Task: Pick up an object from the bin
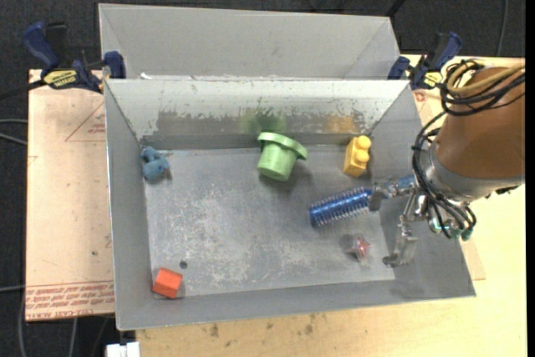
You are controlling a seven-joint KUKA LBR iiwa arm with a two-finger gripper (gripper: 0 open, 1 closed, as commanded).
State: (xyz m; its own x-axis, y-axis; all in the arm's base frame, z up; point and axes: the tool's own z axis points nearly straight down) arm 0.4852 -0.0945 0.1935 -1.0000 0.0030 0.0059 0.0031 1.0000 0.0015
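My gripper (399, 251) hangs at the right side of the bin, low against the right wall. A small clear thing with a red spot (360, 248) lies on the floor just to its left, apart from it. A blue ribbed brush-like piece (340, 206) lies slantwise a little further up and left, its right end close to the wrist. A yellow block with a knob on top (357, 155) stands near the back wall, above the blue piece.
A green cup with a wide rim (277, 155) lies on its side at the back middle. A small blue figure (154, 165) sits in the back left corner, an orange cube (167, 283) in the front left corner. The arm with its orange cover overhangs the right rim.
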